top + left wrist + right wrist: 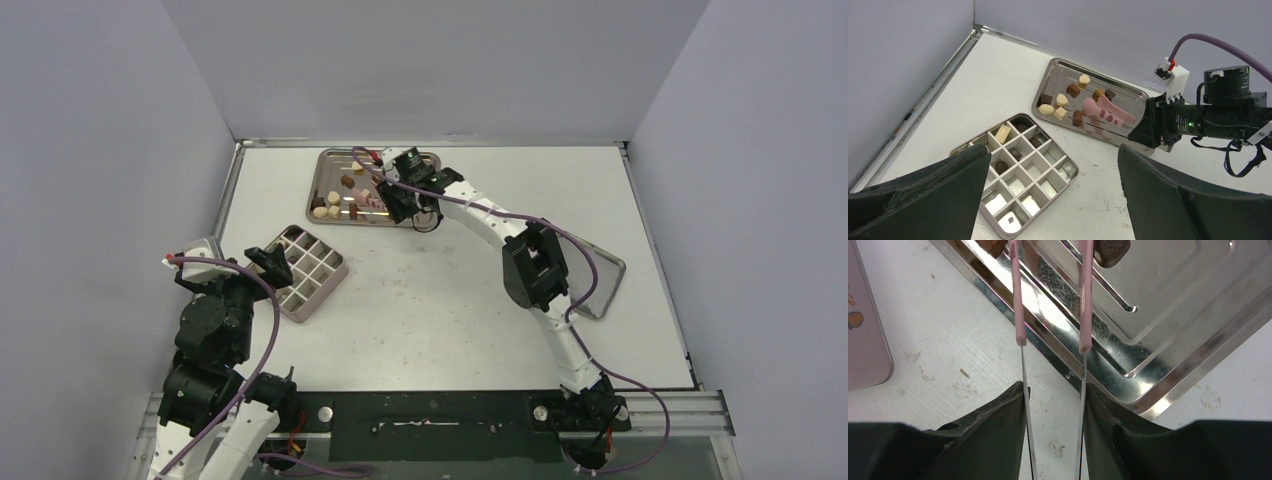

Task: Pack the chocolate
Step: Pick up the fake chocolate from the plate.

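Observation:
Several chocolate chunks [333, 198] in dark brown, mid brown and cream lie on the steel tray [330, 160] at the back. My right gripper [405, 200] is shut on the pink tongs [370, 205], whose tips reach over the tray among the chunks. In the right wrist view the two tong arms [1019, 315] stand apart between my fingers, with a dark chunk [1110, 250] by the right tip. My left gripper [268, 262] is open and empty above the compartment box [1020, 175], which holds a cream chunk [1002, 133] and a few dark ones [1001, 166].
The box's lid [605, 270] lies flat at the right, behind my right arm's elbow. Walls close the table on the left, back and right. Most compartments of the box show bare metal.

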{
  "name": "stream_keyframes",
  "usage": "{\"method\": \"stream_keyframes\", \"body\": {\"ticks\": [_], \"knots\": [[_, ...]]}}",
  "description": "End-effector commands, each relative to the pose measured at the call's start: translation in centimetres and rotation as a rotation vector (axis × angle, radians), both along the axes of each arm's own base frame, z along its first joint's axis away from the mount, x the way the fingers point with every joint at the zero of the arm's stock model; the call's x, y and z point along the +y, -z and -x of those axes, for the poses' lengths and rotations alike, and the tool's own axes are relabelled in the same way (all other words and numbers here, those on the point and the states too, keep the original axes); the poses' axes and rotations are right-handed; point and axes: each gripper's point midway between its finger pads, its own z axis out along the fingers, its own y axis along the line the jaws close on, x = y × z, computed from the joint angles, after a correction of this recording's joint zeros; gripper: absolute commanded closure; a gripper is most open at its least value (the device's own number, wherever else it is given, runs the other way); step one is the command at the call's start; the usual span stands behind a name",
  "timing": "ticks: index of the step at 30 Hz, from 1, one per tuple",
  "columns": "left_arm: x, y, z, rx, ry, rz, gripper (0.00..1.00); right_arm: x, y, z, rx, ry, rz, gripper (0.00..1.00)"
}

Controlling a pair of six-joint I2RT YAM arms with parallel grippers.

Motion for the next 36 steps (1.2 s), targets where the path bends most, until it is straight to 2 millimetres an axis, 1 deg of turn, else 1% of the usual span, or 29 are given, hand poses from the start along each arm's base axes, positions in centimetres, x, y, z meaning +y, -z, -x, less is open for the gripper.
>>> {"method": "stream_keyframes", "body": {"ticks": [1, 5, 9, 12, 17, 22, 26, 29, 30, 31, 32, 36], "knots": [[0.0, -0.5, -0.2, -0.015, -0.002, -0.007, 0.03, 1.5, -2.0, -0.4, -0.043, -0.037, -0.052, 0.59], [0.1, -0.5, -0.2, -0.014, -0.005, -0.007, 0.03, 1.5, -1.3, -0.9, -0.050, -0.028, -0.041, 0.59], [0.1, -0.5, -0.2, -0.014, -0.004, -0.007, 0.03, 1.0, -0.4, -1.8, -0.058, 0.000, -0.010, 0.59], [0.0, -0.5, -0.3, -0.013, -0.004, -0.009, 0.03, 1.0, 0.2, -1.9, -0.052, 0.003, 0.001, 0.60], [0.0, -0.5, -0.3, -0.013, -0.002, -0.009, 0.03, 1.0, -0.1, -2.0, -0.061, 0.005, -0.005, 0.65], [0.1, -0.5, -0.3, -0.013, -0.004, -0.009, 0.03, 0.9, -1.1, -1.8, -0.076, 0.008, -0.011, 0.69], [0.1, -0.5, -0.3, -0.013, -0.005, -0.009, 0.03, 0.6, -2.3, -1.5, -0.102, 0.017, -0.014, 0.69], [0.1, -0.6, -0.3, -0.013, -0.005, -0.010, 0.03, 0.6, -3.7, -1.3, -0.126, 0.020, -0.031, 0.71], [0.1, -0.5, -0.3, -0.011, -0.006, -0.012, 0.03, 0.6, -4.4, -1.2, -0.136, 0.023, -0.045, 0.71], [0.1, -0.5, -0.3, -0.012, -0.007, -0.012, 0.03, 0.7, -4.5, -0.9, -0.134, 0.023, -0.049, 0.71], [0.1, -0.5, -0.3, -0.012, -0.008, -0.012, 0.03, 0.8, -5.2, -0.8, -0.145, 0.024, -0.063, 0.71], [0.2, -0.6, -0.2, -0.015, -0.011, -0.013, 0.03, 1.0, -6.5, -0.1, -0.161, 0.028, -0.090, 0.72]]}}
